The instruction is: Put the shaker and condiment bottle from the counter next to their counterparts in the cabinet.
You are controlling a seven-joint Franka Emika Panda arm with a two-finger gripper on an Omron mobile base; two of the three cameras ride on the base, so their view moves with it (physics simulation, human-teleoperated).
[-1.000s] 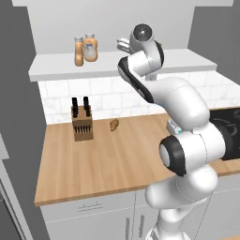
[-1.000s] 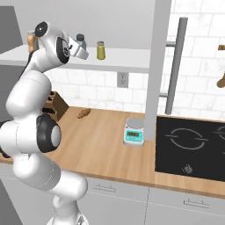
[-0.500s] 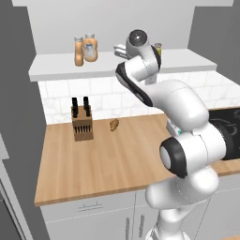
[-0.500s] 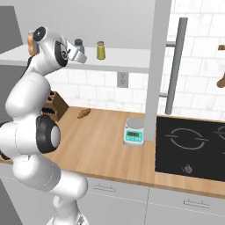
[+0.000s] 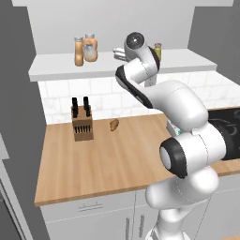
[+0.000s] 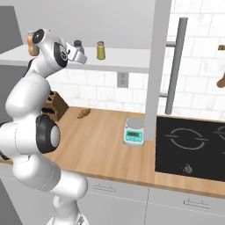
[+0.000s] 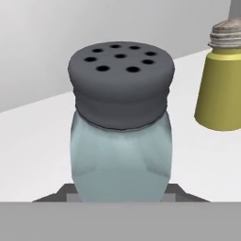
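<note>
One shaker (image 7: 120,127) clamped in hand (image 6: 78,52), one yellow-green shaker (image 7: 221,77) beside (two orange bottles (image 5: 85,48) leftward)

Setting: a rendered domestic kitchen. Evidence was a wooden counter (image 5: 103,159) over white handled cabinet fronts (image 6: 184,204), a white tiled backsplash (image 5: 101,101), a knife block (image 5: 81,124), a black induction hob (image 6: 189,147), a small kitchen scale (image 6: 133,132), and a wall socket (image 6: 122,79). A small brown item (image 5: 114,124) on the counter was possibly food.
</note>
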